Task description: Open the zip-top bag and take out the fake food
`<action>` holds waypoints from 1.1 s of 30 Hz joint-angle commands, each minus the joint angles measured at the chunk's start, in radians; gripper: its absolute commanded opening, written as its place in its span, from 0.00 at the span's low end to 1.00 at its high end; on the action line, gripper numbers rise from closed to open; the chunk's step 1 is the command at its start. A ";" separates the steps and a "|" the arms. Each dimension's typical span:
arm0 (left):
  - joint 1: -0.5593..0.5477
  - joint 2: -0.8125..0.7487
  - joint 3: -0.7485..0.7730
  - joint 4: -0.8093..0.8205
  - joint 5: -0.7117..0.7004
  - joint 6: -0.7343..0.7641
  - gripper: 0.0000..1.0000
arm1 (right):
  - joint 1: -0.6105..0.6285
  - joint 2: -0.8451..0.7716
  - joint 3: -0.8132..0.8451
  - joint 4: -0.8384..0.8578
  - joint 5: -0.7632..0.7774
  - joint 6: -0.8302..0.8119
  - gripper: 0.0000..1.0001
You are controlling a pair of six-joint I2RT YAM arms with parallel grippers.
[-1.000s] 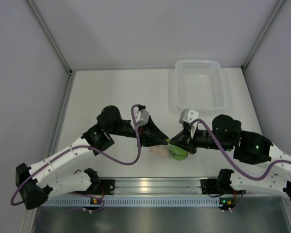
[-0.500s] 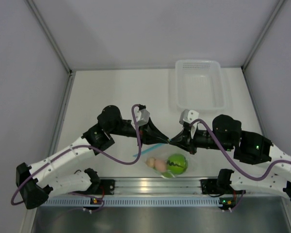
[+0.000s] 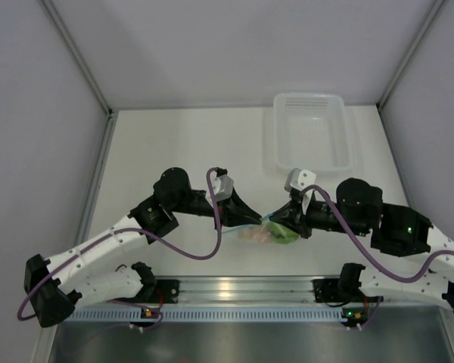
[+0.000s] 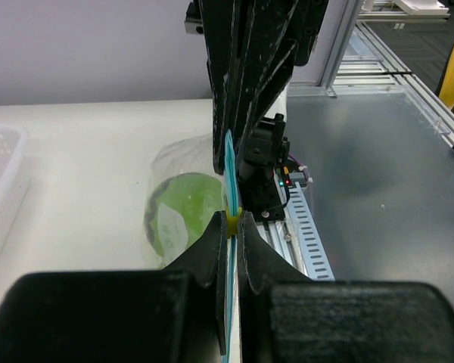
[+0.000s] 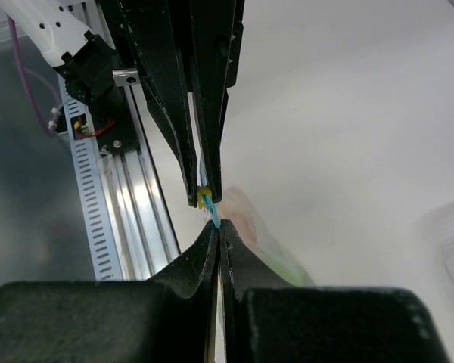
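The bag (image 3: 266, 231) is clear, crinkly plastic with a light blue zip strip (image 4: 228, 170). It hangs by that strip, which stands on edge, pinched in the left gripper's (image 4: 228, 224) jaws and, close beside them, in the right gripper's (image 5: 216, 224). Its pouch sags low over the table; whether it touches cannot be told. Inside sits the food: a round green ball (image 4: 188, 208) with a dark marking, and peach bits (image 3: 252, 234) just beside it

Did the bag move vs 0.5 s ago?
Yes. The bag has swung away from the front rail, back toward the basket, and now sits tucked under the pinch point.
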 commanded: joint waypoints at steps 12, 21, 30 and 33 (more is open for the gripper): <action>0.020 -0.091 -0.167 -0.030 0.001 0.024 0.00 | -0.010 -0.043 0.192 -0.109 0.181 -0.070 0.00; 0.020 -0.151 -0.320 0.059 -0.096 -0.034 0.00 | -0.010 -0.094 0.258 -0.079 0.318 -0.043 0.00; 0.020 -0.177 -0.366 0.076 -0.121 -0.057 0.00 | -0.010 -0.123 0.271 -0.066 0.344 -0.020 0.00; 0.020 -0.183 -0.383 0.085 -0.127 -0.071 0.00 | -0.010 -0.134 0.255 -0.051 0.324 -0.020 0.00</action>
